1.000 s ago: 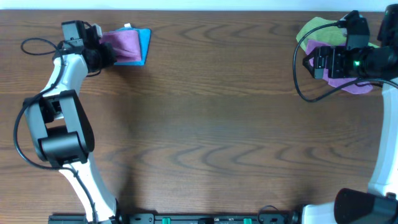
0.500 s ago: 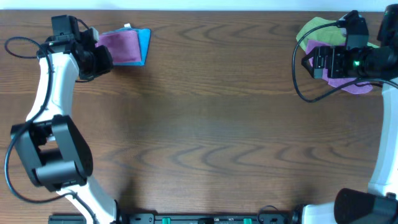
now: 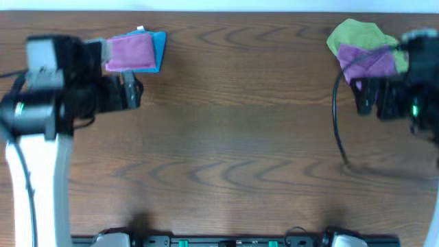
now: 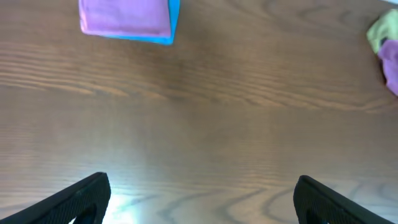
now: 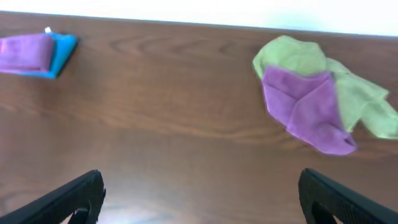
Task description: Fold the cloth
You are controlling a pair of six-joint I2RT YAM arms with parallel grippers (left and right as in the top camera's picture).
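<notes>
A folded purple cloth (image 3: pixel 129 53) lies on a folded blue cloth (image 3: pixel 159 46) at the table's far left; the left wrist view shows the purple one (image 4: pixel 124 15) flat and square. My left gripper (image 3: pixel 132 92) hovers just in front of that stack, open, with nothing between its fingers (image 4: pixel 84 196). At the far right a crumpled purple cloth (image 3: pixel 370 60) lies on a crumpled green cloth (image 3: pixel 353 33). My right gripper (image 3: pixel 362 101) is open and empty in front of that pile (image 5: pixel 311 106), not touching it.
The brown wooden table (image 3: pixel 233 137) runs between the two piles. A black cable (image 3: pixel 336 110) loops beside the right arm. The table's far edge (image 5: pixel 186 22) lies just behind both piles.
My left gripper has let go of the folded purple cloth, opened, and pulled back toward the front. The right arm has drawn back off the crumpled pile.
</notes>
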